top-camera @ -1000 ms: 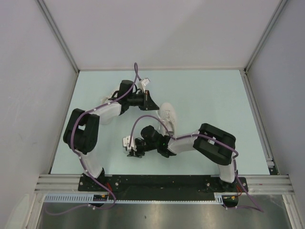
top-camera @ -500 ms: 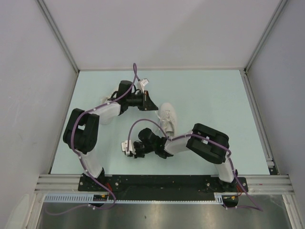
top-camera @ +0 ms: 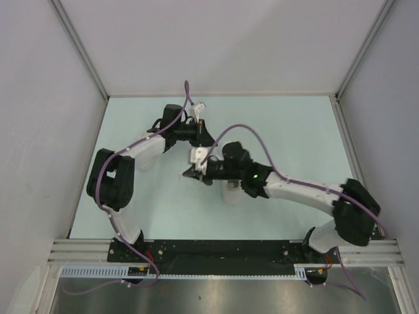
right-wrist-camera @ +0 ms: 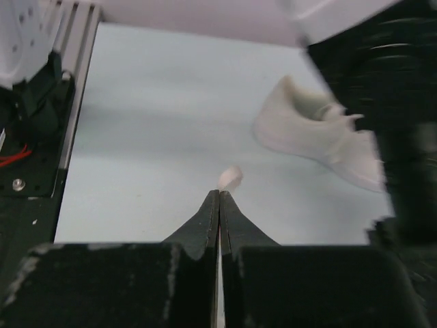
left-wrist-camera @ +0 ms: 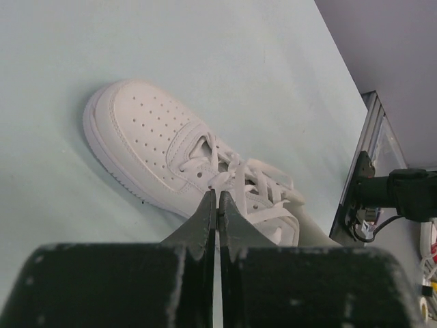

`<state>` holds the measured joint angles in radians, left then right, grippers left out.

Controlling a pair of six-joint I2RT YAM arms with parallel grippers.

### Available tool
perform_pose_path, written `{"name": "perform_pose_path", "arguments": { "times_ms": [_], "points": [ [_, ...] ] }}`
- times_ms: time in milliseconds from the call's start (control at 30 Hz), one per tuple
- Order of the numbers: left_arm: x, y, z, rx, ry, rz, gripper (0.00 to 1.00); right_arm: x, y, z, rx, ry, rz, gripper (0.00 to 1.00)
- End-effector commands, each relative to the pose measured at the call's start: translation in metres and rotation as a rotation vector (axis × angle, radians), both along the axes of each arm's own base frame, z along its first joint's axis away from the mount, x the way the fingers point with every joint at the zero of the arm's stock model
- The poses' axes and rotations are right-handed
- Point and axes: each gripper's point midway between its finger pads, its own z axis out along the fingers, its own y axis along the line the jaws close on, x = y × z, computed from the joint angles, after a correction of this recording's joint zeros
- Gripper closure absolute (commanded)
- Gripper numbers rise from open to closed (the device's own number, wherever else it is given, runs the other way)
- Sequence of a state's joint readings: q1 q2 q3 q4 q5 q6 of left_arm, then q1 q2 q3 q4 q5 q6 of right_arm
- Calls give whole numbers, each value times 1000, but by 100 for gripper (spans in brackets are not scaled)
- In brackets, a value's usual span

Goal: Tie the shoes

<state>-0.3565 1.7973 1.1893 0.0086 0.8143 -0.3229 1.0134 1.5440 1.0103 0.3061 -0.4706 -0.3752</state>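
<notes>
Shoe (top-camera: pixel 230 192) half hidden under right arm (top-camera: pixel 301 191), 4 o'clock of right gripper (top-camera: pixel 190 173). Right jaws pressed together, white scrap (right-wrist-camera: pixel 231 179) at tips, maybe lace end, can't confirm. Left gripper (top-camera: pixel 201 136) at 12 o'clock, jaws closed beside laces (left-wrist-camera: pixel 256 188). No bow visible; tying looks barely started. Second shoe partly hidden under left arm. No containers.

The right arm (top-camera: pixel 298 190) unfolded from its tucked pose, its elbow swinging out to the right, and carried the right gripper (top-camera: pixel 188 174) farther back, close to the left gripper (top-camera: pixel 207 142). It came to cover most of the shoe (top-camera: pixel 232 194).
</notes>
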Motion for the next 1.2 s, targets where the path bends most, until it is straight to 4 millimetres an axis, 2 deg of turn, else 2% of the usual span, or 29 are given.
{"name": "perform_pose_path", "arguments": {
  "times_ms": [0,33,167,267,300,433,667,867,1167],
  "points": [
    [8,4,57,13,-180,-35,100,13,-53,46,11,85,-116,100],
    [6,6,61,30,-180,-39,100,27,-69,48,1,96,-168,100],
    [1,15,80,71,-278,-56,100,28,-129,60,-30,136,-287,100],
    [-6,22,96,91,-331,-61,100,28,-159,58,-50,153,-372,100],
    [-8,25,104,91,-356,-56,100,23,-171,66,-32,139,-398,100],
    [-5,38,124,106,-407,-16,100,24,-210,73,-21,128,-538,100],
    [15,57,131,150,-442,24,100,29,-264,91,44,99,-743,100],
    [23,57,136,156,-451,18,100,39,-307,111,114,41,-934,100],
    [31,58,146,162,-485,39,100,43,-374,115,82,-70,-1194,100]
  ]
}}
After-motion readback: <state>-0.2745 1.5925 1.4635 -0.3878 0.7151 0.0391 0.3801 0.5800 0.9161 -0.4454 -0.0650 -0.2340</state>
